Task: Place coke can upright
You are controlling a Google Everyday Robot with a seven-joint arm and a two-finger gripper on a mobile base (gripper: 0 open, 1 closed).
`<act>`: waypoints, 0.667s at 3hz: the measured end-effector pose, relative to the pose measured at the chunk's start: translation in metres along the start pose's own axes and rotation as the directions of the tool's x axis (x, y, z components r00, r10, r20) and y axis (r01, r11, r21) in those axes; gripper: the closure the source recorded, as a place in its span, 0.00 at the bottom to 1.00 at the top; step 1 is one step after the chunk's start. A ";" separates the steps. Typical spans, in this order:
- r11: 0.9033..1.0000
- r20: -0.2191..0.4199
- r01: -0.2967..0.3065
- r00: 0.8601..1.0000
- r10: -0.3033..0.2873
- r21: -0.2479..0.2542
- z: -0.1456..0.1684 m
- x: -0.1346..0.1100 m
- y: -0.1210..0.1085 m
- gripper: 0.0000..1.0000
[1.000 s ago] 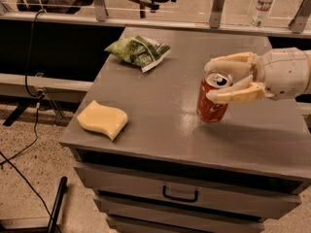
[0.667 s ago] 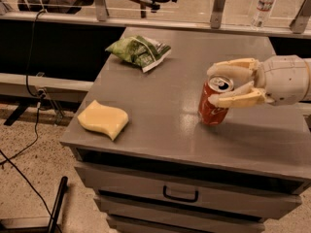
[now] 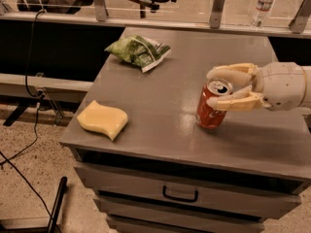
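The coke can (image 3: 210, 111) is red with white script and a silver top with a pull tab. It stands on the grey cabinet top (image 3: 160, 106), right of centre, leaning slightly. My gripper (image 3: 212, 88) reaches in from the right. Its two cream fingers (image 3: 235, 102) straddle the can's upper part, one in front and one behind, opening. The can's base rests on the surface.
A yellow sponge (image 3: 102, 119) lies near the front left corner. A green chip bag (image 3: 138, 51) lies at the back left. A plastic water bottle (image 3: 262, 5) stands on the ledge behind. Drawers (image 3: 180, 194) sit below the top, and cables run on the floor at the left.
The gripper and the can have sunk slightly towards the surface. The fingers stay around the can's top, and the sponge and bag have not moved.
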State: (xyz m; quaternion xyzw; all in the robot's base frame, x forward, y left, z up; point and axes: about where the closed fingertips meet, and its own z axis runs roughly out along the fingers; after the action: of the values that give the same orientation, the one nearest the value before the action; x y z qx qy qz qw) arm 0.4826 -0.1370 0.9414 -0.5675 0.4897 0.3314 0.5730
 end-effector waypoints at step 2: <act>1.000 0.002 0.003 1.000 -0.003 -0.009 0.005 -0.002 0.001 0.00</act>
State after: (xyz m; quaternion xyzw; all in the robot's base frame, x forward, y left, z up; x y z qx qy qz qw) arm 0.4824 -0.1322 0.9424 -0.5702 0.4868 0.3335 0.5715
